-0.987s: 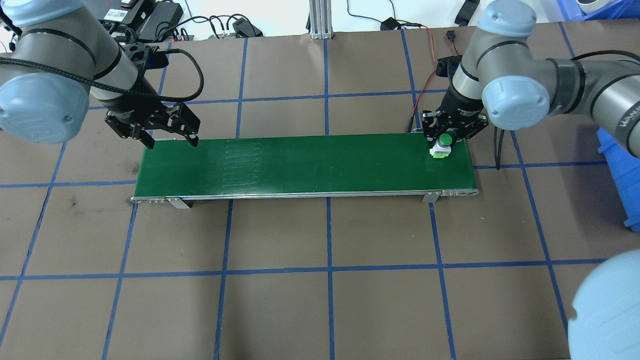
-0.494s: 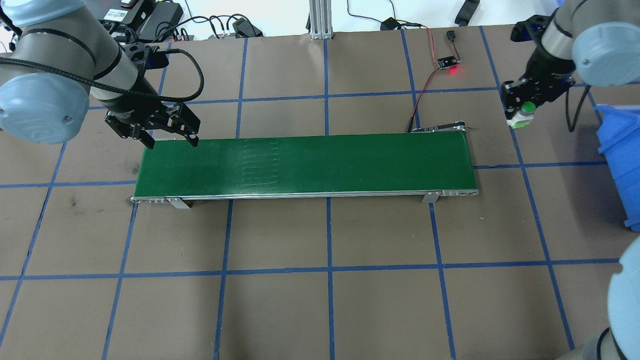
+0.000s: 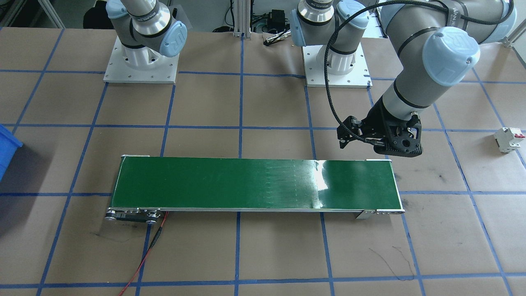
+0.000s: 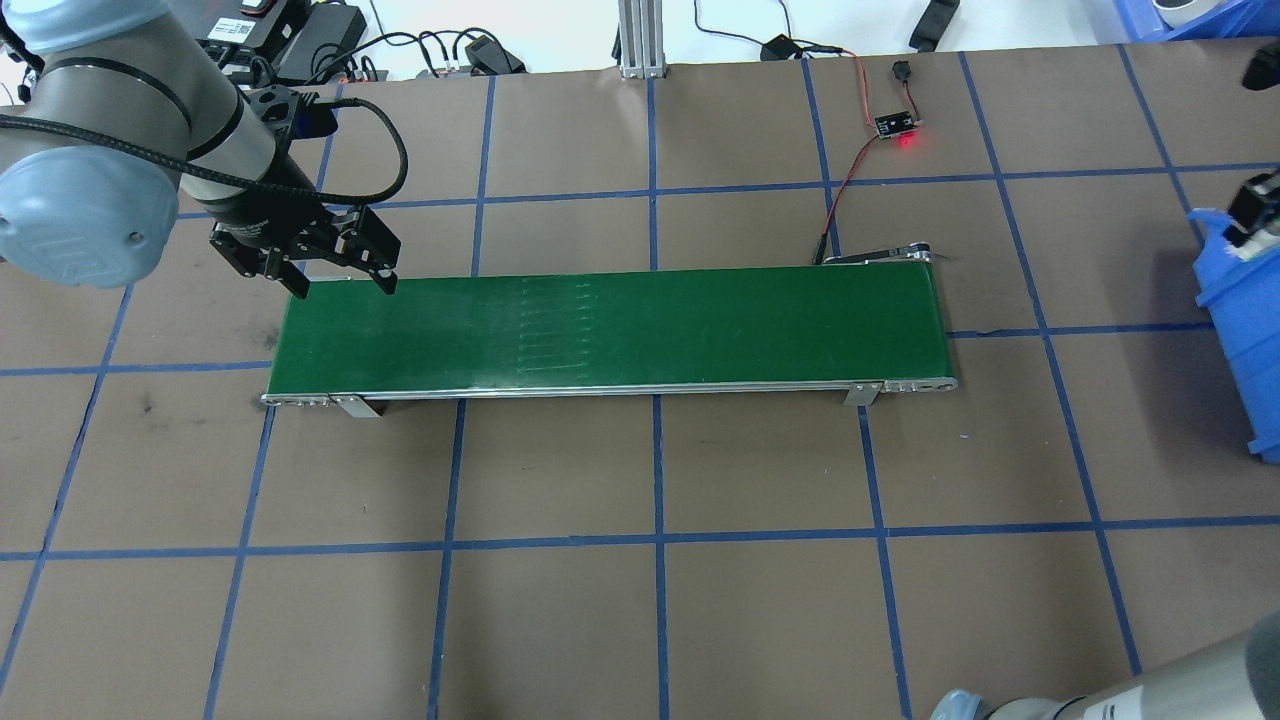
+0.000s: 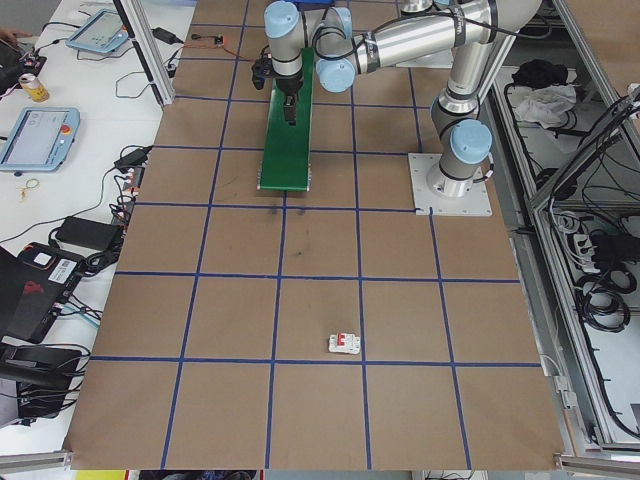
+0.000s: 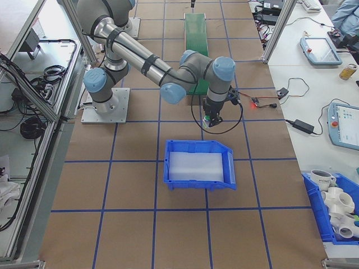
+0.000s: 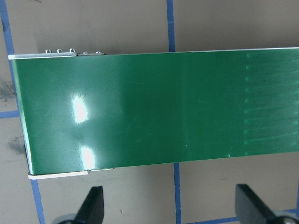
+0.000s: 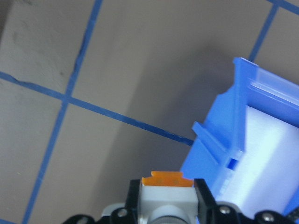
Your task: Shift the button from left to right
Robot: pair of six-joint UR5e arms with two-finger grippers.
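The button [image 8: 167,179] shows its orange base and white body in the right wrist view, and my right gripper [image 8: 168,205] is shut on it. It hangs above the brown table beside the near wall of the blue bin [image 8: 219,154]. In the overhead view the right gripper [image 4: 1258,208] is at the far right edge, at the bin's rim [image 4: 1240,320]. My left gripper [image 4: 343,287] stands open and empty over the back left end of the green conveyor belt [image 4: 610,325]. Its fingers [image 7: 91,207] are spread wide in the left wrist view.
A white circuit breaker with a red toggle [image 3: 508,139] lies on the table beyond the belt's left end. A small board with a red light [image 4: 897,128] and its wires lie behind the belt's right end. Cables and power bricks line the table's far edge.
My right gripper has carried the button from the belt's right end away to the right, up to the blue bin. The marks on the belt have shifted right. The left arm has stayed put.
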